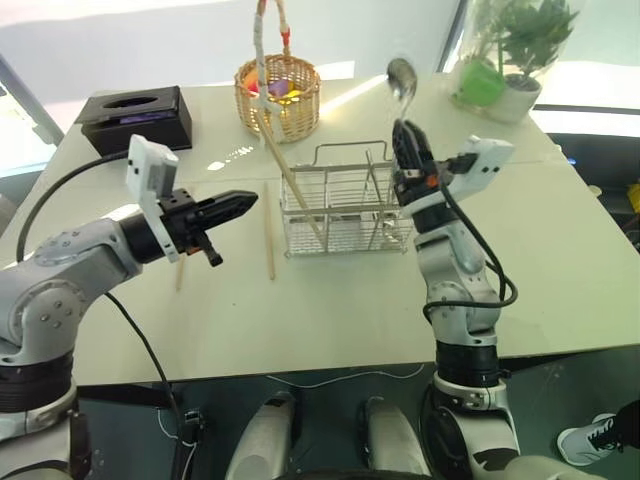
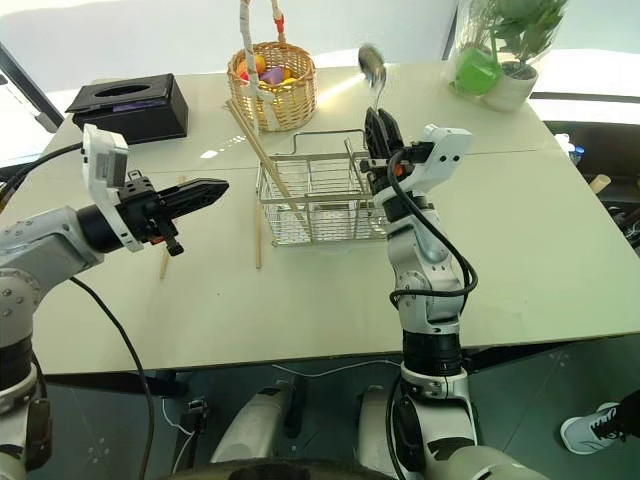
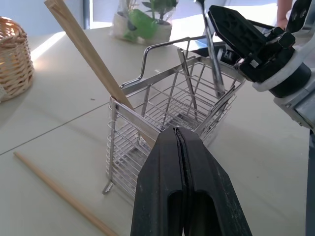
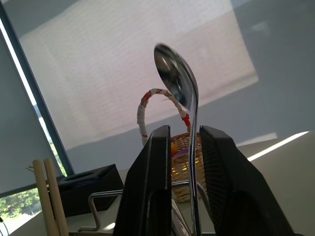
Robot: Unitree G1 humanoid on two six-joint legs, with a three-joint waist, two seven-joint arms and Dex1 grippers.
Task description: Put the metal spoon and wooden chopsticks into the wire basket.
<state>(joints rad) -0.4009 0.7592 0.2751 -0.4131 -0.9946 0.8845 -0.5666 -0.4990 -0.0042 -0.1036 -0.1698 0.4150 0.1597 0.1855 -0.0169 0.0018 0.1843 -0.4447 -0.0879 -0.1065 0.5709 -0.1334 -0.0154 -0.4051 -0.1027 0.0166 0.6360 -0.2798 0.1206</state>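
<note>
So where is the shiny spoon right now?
The metal spoon stands upright between the right gripper's parted fingers, bowl up, its handle down in the wire basket's right end.
</note>
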